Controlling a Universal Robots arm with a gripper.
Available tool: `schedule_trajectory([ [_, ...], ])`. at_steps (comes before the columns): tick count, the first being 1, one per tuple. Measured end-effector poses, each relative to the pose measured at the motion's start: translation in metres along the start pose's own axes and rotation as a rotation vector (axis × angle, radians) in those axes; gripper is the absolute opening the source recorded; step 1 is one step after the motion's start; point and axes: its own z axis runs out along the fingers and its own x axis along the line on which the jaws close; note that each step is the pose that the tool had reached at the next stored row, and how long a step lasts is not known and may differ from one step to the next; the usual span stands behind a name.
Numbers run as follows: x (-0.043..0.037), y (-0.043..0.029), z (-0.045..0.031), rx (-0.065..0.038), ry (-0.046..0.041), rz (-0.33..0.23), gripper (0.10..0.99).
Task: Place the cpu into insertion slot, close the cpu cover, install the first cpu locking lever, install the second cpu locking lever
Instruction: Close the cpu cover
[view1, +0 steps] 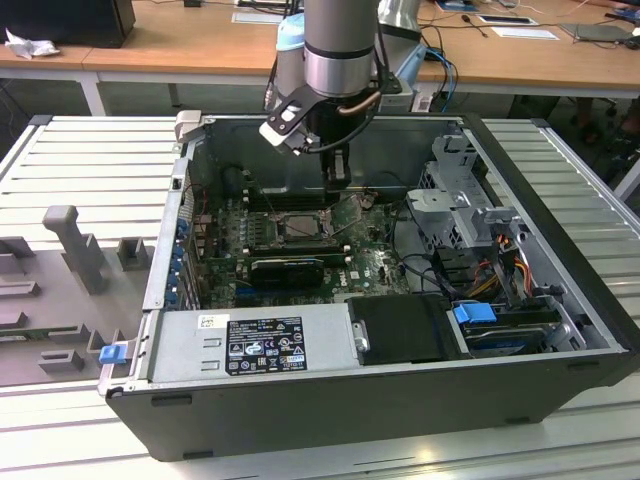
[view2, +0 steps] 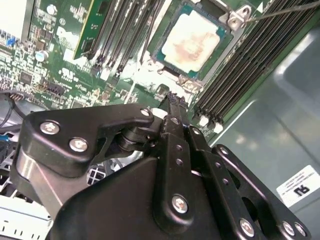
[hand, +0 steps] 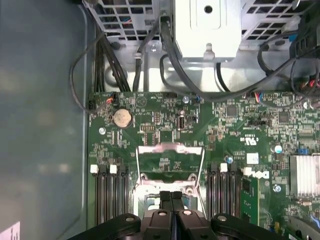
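Nearest, the gripper (hand: 172, 196), jaws pressed together on nothing, hung above the insertion slot (view2: 153, 56). The cpu (view2: 194, 42) sat inside it, the cpu cover (hand: 170, 148) raised beside it: thin, stiff metal, I'd judge, best pushed at its free edge.

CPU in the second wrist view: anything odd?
Yes. The cpu has a blotchy tan-brown smear across the middle of its metal top. It looks like leftover residue rather than damage. Nothing else stands out.
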Motion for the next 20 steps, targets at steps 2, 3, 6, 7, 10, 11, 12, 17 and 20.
schedule_trajectory([
  [2,0.0000,0.0046,0.0003,0.000,0.0001,0.000,0.106],
  [3,0.0001,0.0062,0.0003,0.000,0.0000,0.000,0.106],
  [6,0.0001,0.0103,-0.0005,0.000,-0.0001,0.000,0.106],
  [7,0.0001,0.0114,-0.0008,0.000,0.0000,0.000,0.106],
  [10,0.0002,0.0167,-0.0007,0.000,0.0002,0.000,0.106],
  [11,0.0002,0.0203,-0.0006,0.000,0.0001,0.000,0.106],
  [12,0.0003,0.0257,-0.0003,0.000,0.0001,0.000,0.106],
  [17,0.0003,0.0346,0.0005,0.000,-0.0001,0.000,0.106],
  [20,0.0004,0.0357,0.0007,0.000,0.0000,0.000,0.106],
])
